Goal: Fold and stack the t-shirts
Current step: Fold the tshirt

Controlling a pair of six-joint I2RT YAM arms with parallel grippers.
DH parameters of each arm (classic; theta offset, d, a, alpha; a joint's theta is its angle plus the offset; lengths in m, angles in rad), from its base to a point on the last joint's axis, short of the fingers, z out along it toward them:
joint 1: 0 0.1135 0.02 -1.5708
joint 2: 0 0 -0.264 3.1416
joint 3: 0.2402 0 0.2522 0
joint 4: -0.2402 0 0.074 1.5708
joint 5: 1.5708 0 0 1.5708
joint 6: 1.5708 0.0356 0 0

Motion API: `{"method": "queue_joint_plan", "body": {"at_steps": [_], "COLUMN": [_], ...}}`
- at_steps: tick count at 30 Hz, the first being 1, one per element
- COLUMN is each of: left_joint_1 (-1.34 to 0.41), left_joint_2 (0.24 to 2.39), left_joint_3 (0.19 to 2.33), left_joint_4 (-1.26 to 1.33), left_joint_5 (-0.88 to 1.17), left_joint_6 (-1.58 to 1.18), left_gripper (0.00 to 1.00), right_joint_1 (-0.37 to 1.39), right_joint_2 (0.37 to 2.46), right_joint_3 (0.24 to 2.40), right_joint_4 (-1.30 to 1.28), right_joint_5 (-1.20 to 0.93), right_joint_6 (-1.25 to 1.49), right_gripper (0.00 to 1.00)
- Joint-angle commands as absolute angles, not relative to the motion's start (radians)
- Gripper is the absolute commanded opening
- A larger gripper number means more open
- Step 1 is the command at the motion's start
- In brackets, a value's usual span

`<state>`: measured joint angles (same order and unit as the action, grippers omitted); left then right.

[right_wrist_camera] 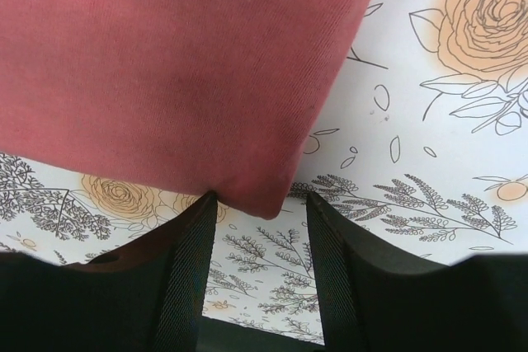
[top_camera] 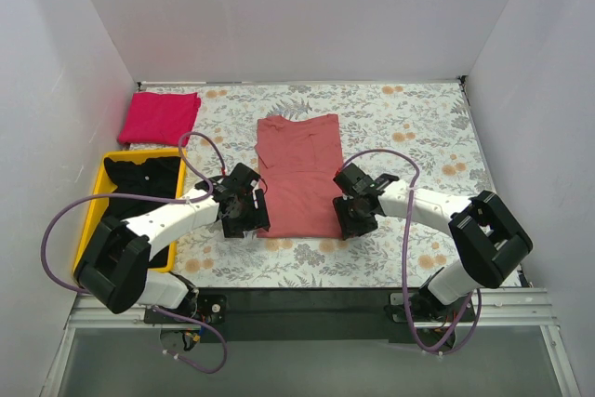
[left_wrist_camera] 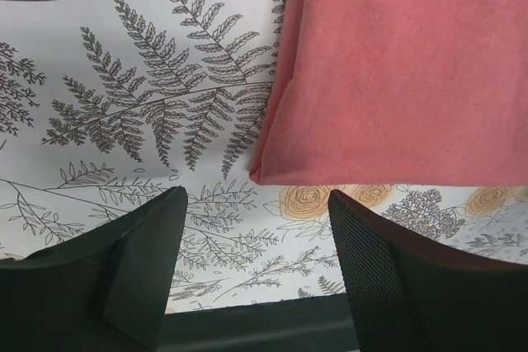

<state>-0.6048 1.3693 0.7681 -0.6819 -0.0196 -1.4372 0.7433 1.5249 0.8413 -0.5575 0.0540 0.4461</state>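
The salmon-red t-shirt [top_camera: 299, 174] is a smooth, long folded strip. Its near corners sit just ahead of the left gripper [left_wrist_camera: 256, 198] and right gripper [right_wrist_camera: 261, 199], both with jaws open.

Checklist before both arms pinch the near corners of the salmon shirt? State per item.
1. Left gripper open, nothing held: ok.
2. Right gripper open, nothing held: ok.
3. Salmon shirt lying flat as a long strip: ok.
4. Right near corner at the mouth of the right fingers: ok.
5. Left near corner between the left fingers: not ok, it lies just ahead of the gap.
6. Fingertip height over the table: cannot tell.
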Motion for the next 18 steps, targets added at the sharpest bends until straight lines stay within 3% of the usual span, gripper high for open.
{"method": "queue_joint_plan", "body": {"at_steps": [1,11,18], "left_joint_1": [-0.614,-0.62,-0.627], "left_joint_2": [1.359,1.382,1.394], "left_joint_3": [0.796,0.804,0.818], "left_joint_4": [-0.692,-0.695,-0.698], "left_joint_5": [-0.046,-0.044,-0.045], "left_joint_6": [-1.447,-1.445,-1.447], "left_gripper": [0.68,0.68,0.68], "right_joint_1": [0.759,0.762,0.781], "right_joint_2": [1.566,1.583,1.673], "right_joint_3": [0.799,0.798,0.796], "right_joint_4": [-0.543,-0.535,-0.529], "right_joint_5": [0.112,0.092,0.101], "right_joint_6": [0.469,0.456,0.434], "right_gripper": [0.54,0.48,0.26]}}
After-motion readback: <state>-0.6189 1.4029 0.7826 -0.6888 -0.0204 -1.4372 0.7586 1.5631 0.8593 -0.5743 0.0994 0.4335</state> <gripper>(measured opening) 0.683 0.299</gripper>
